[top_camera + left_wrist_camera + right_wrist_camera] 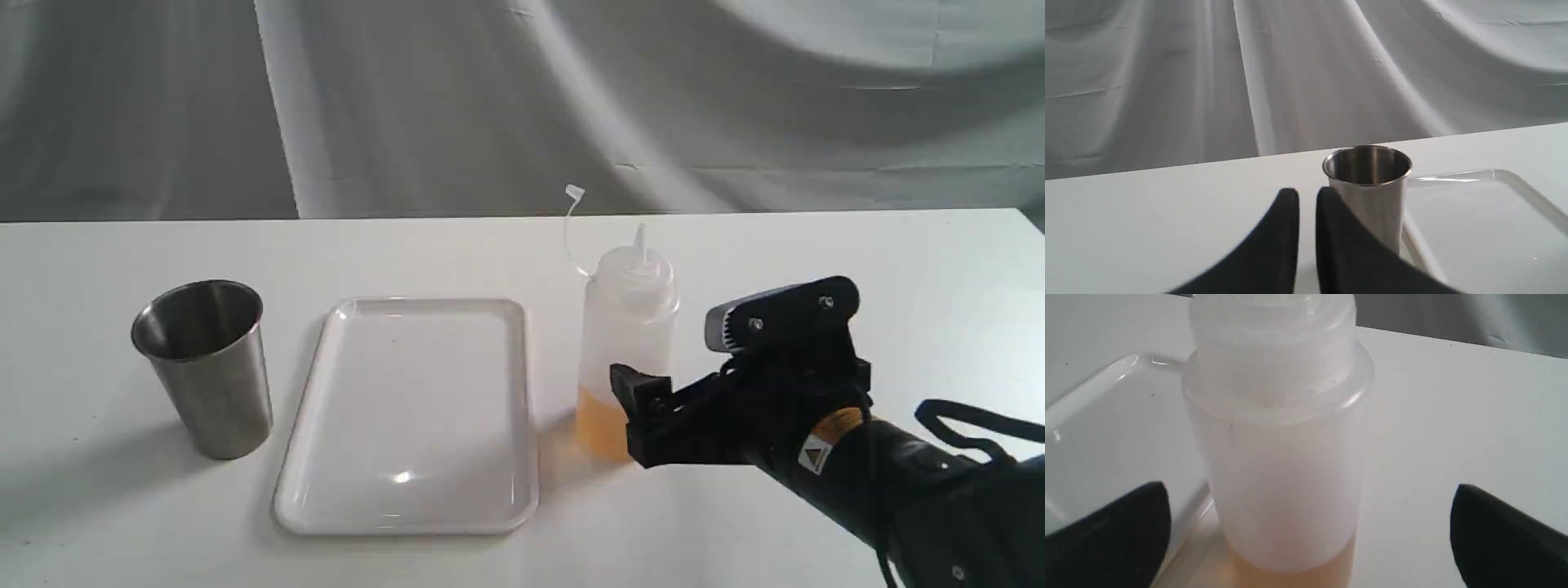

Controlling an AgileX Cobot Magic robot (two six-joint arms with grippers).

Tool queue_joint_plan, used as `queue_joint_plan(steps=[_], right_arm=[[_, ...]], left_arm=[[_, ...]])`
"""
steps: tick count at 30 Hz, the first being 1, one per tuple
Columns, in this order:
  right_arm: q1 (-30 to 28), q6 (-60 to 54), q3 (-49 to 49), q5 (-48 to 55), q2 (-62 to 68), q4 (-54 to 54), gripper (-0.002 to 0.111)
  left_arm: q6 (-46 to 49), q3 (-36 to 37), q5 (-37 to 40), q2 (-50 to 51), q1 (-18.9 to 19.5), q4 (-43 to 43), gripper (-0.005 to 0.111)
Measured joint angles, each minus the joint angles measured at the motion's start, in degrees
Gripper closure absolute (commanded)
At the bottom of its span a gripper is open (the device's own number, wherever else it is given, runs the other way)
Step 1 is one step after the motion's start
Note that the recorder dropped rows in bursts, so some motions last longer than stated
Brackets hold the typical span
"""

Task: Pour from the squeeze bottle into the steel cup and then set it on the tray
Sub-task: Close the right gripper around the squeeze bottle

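On the right of the table (pixel 898 245) the squeeze bottle (pixel 627 343) stands upright just beside the tray (pixel 424 392), with amber liquid (pixel 600 429) low inside. My right hand (pixel 1310 490) is released wide, a finger on either side of the bottle, not touching it. My left hand (pixel 1307 196) is clenched on nothing, well away from the steel cup (pixel 208 367) left of the tray.

The white table (pixel 816 253) carries three things in a row — steel cup (pixel 204 367), tray (pixel 416 408), squeeze bottle (pixel 627 335).
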Motion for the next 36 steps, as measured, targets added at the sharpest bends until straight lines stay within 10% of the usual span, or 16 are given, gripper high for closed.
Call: queue_joint_plan(steps=[36], right_arm=[[0.2, 0.0, -10.8, 3.0, 11.6, 0.9, 0.034]], left_arm=[[0.0, 0.0, 0.0, 0.0, 0.0, 0.0, 0.098]])
